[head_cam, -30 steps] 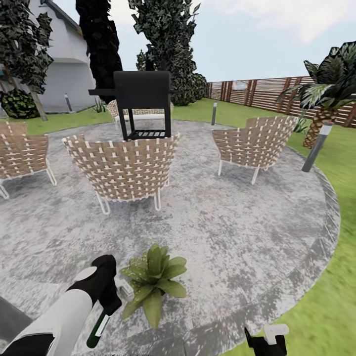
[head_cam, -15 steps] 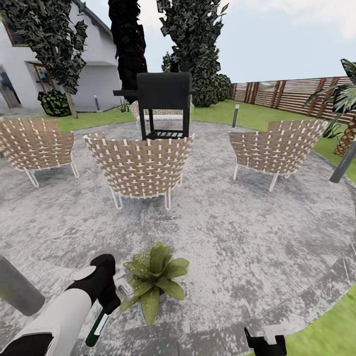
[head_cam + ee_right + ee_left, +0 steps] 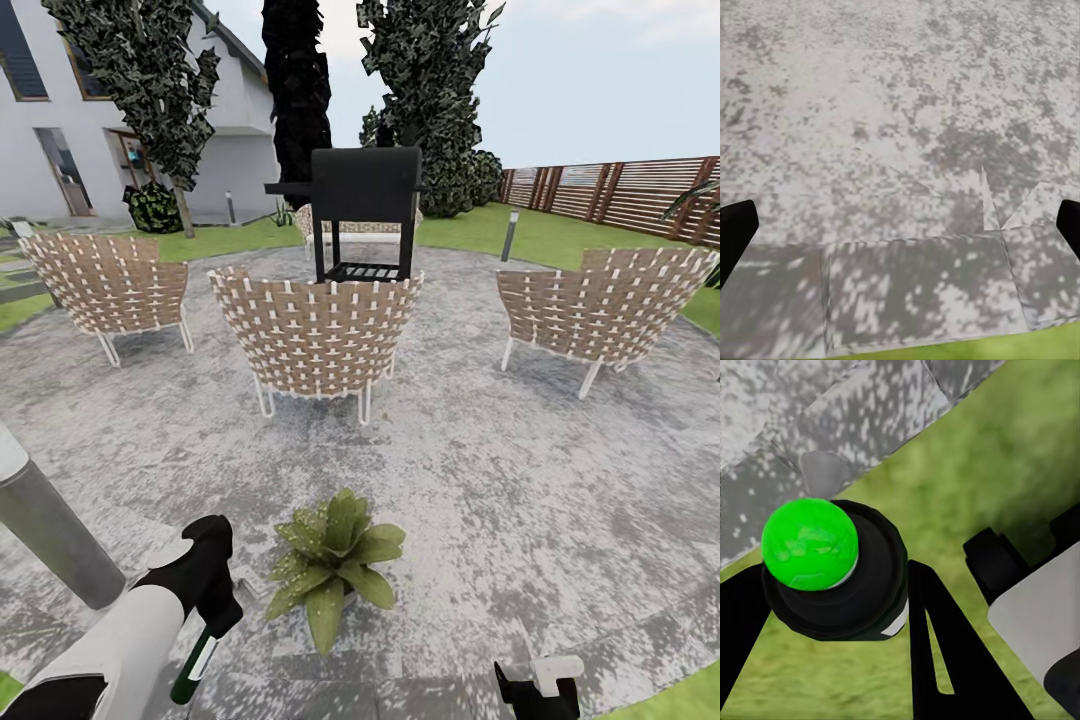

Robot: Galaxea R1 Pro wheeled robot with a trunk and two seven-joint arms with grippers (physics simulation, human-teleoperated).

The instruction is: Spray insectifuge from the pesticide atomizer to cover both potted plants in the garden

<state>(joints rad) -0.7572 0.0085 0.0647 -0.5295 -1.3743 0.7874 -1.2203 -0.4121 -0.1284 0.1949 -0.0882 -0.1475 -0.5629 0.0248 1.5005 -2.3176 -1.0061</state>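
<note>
A big grey paved circle (image 3: 520, 500) is seen in the garden, with three woven chairs (image 3: 318, 335) and a black grill (image 3: 365, 215) on it, and a grey lamp post (image 3: 50, 530) near the left arm. One potted plant (image 3: 335, 565) is seen on the paving, close in front of the robot; the other one is not seen in any view. The pesticide atomizer (image 3: 195, 660) is already picked up, so that part is done. It is held in the left gripper (image 3: 215, 610), just beside the plant, with the bottle hanging down. Pale drops of spray can be seen on the plant's leaves, so it is already sprayed at least in part. In the left wrist view the black fingers (image 3: 945, 645) are closed on the bottle, which is seen end-on with a bright green round end (image 3: 810, 542). The right gripper (image 3: 900, 225) is wide open over the paving, and nothing is held in it.
</note>
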